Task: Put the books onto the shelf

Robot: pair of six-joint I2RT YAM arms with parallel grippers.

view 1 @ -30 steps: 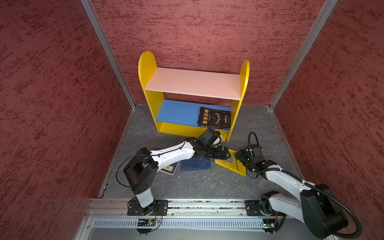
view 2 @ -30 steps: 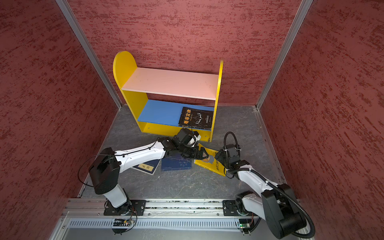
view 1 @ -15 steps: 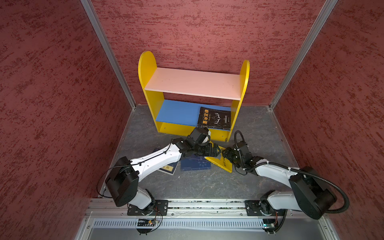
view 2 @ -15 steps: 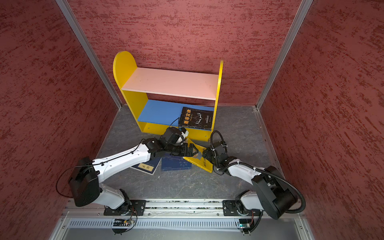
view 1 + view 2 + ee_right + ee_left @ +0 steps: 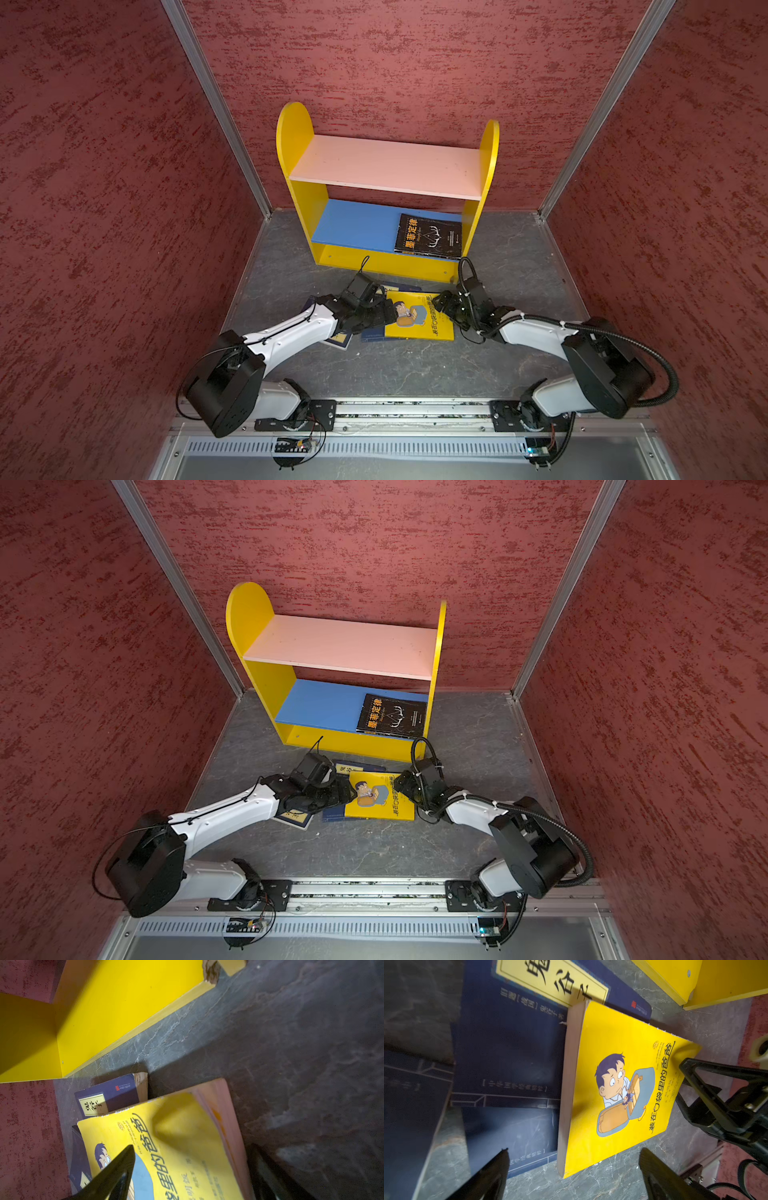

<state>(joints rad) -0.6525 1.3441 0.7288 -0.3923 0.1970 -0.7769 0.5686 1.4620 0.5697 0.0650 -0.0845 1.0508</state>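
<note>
The yellow book [image 5: 419, 318] is down: tilted up further right a moment ago, now flat, cover up, on the navy books [image 5: 374, 335] at frame centre before the shelf [image 5: 490, 158]. Left end effector [image 5: 384, 311] and right end effector [image 5: 444, 304] flank it, both spread wide, holding nothing. Only the black book [image 5: 428, 235] is shelved, so a fresh grasp looks needed.

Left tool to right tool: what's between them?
The yellow book, cover up, partly over a navy book. Both top views show it, with left tool and right tool at its opposite edges.
</note>
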